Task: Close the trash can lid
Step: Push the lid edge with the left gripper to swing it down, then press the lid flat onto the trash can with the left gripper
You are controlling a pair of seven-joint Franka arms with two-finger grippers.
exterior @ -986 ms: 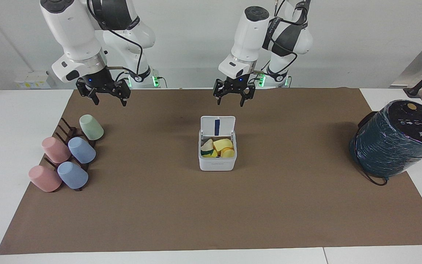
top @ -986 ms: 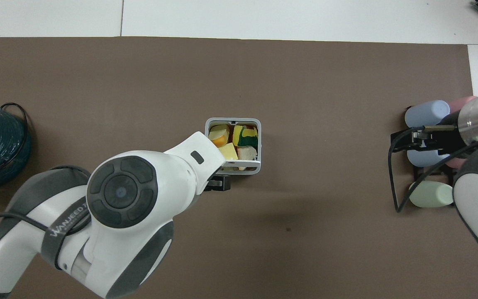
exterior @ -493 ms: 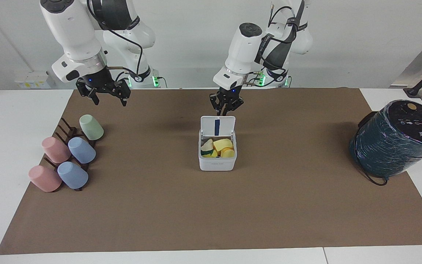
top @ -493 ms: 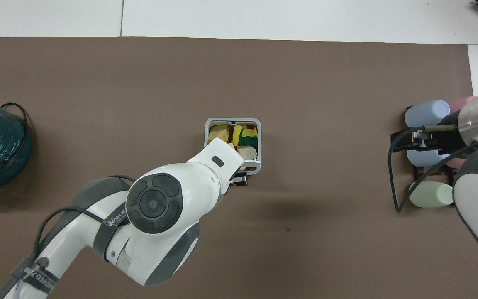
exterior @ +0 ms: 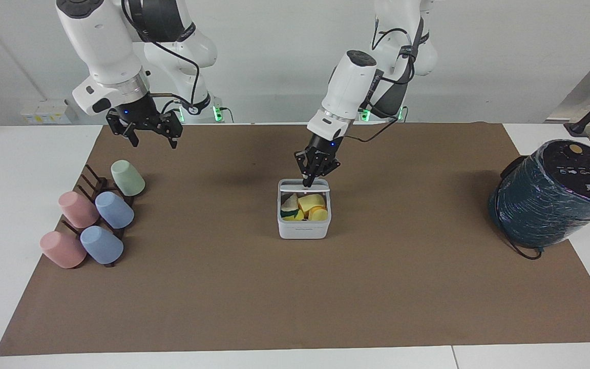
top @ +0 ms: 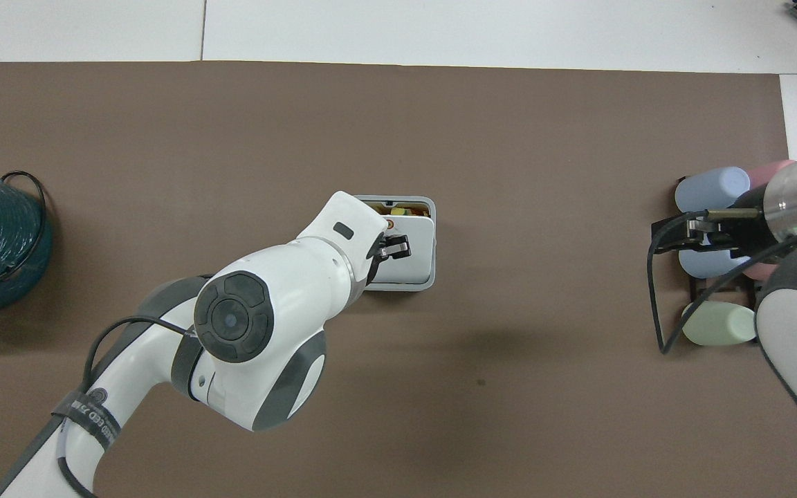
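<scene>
Left gripper, fingers pinched together, pressing flat white plastic lid half down over square round-cornered trash can, right gripper spread open above pastel cups.

Small white square trash can sits mid-worktop on the brown mat, upright, yellow and green scraps showing inside. Its white lid is tipped well down over the opening, hinged at the edge nearer the robots, with a gap left open.
</scene>
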